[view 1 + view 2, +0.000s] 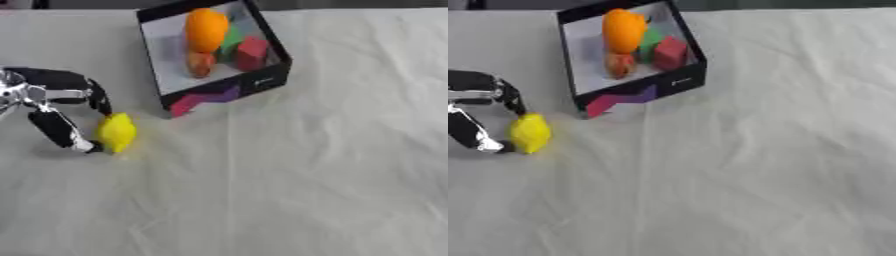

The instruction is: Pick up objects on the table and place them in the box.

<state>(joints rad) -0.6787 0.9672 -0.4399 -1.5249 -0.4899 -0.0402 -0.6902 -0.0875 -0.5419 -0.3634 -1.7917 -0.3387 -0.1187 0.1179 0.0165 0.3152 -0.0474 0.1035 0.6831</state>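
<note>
One left robot hand (61,107) pinches the yellow object (115,132); box (262,82) markings unreadable.

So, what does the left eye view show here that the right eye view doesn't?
Only the left eye view shows the silver joint behind the left robot hand and more of its black body; in the right eye view the picture's left edge cuts these off.

Only the right eye view shows more of the white tablecloth to the right of the box.

Both show the robot hand's fingers against the yellow object on the cloth, and the box holding an orange fruit, a red block, a green piece and a small orange thing. No right hand appears.
</note>
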